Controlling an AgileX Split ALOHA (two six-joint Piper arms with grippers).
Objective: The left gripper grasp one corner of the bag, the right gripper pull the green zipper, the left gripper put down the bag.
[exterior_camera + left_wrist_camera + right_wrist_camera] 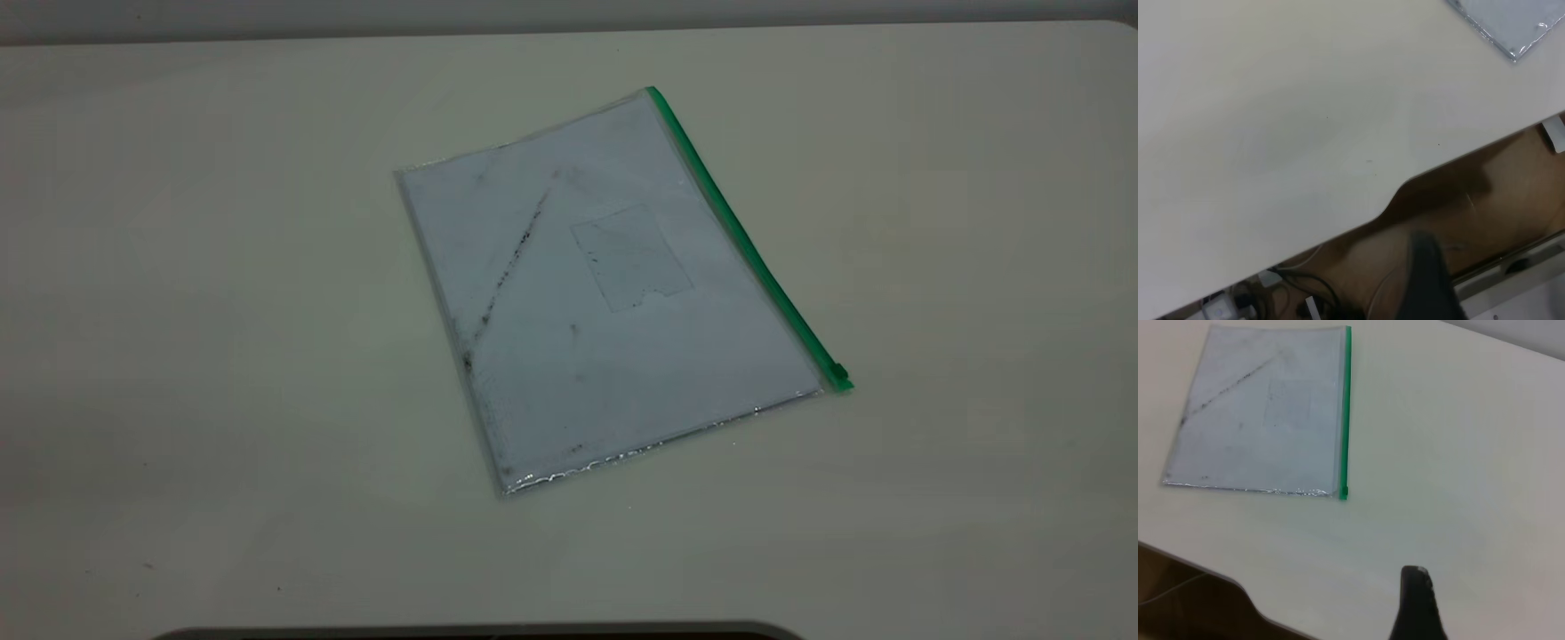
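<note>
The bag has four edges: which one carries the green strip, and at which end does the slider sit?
On the bag, only the long edge toward the exterior view's right carries the green zipper; the other three edges are clear plastic. Its slider tab sits at the end nearer the camera.

Both arms out of exterior view. Left gripper [1426,280]: only one dark blurred finger shows in left wrist view, cut by frame edge; jaw state unreadable. Right gripper [1418,603]: single dark finger tip in right wrist view, rest cut off; jaw state unreadable. Bag [1511,23] in left wrist view: only one corner visible, remainder beyond frame. Slider tab [837,372] tiny, shape indistinct. Card pocket [631,256] contents not discernible. Cables [1305,293] under table [1305,133] blurred.
</note>
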